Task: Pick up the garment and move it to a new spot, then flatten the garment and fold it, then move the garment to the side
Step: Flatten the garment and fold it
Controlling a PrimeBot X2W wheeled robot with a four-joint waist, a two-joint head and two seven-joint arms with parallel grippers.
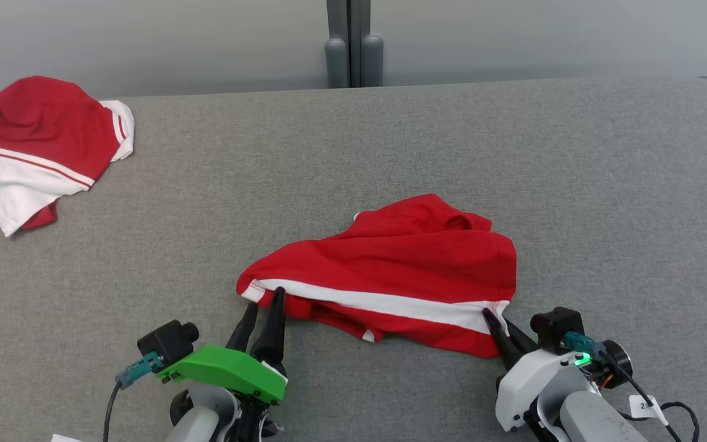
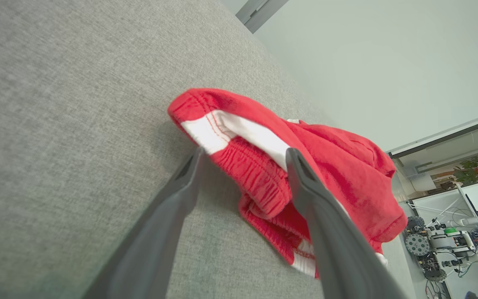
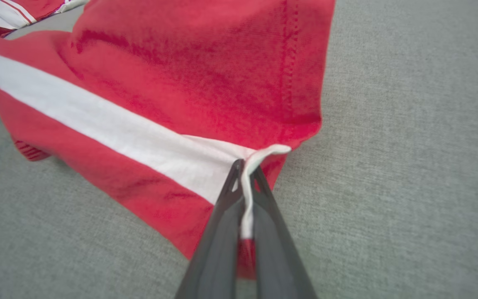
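1. Although one corner is already gripped, the garment [image 1: 390, 270], red shorts with a white stripe, lies bunched and creased at the near middle of the table [image 1: 390, 141], just ahead of both arms.
2. It is neither flat nor folded: the cloth is heaped on itself, with the elastic waistband tucked underneath at its left end.
3. The right gripper [image 3: 243, 166] is clenched on the garment's right near corner, and the white hem edge runs pinched between its two fingers.
4. The left gripper [image 2: 245, 153] is released, with its jaws spread. They straddle the left corner where the white stripe meets the gathered waistband, and one finger rests on or just above the cloth.
5. I judge the flattening step to be in hand. One corner is secured, and the other is lined up but not yet gripped.
6. Whether the first move to a new spot has been made cannot be told from this moment alone.
7. Left to do, by my reading: close on the left corner, spread the cloth out, fold it, then shift it aside.
8. Farther out, a second garment [image 1: 34, 147] in red and white sits crumpled at the table's far left corner, well apart from the work.
9. Beyond the far edge stands a grey post [image 1: 353, 49] against the pale wall.
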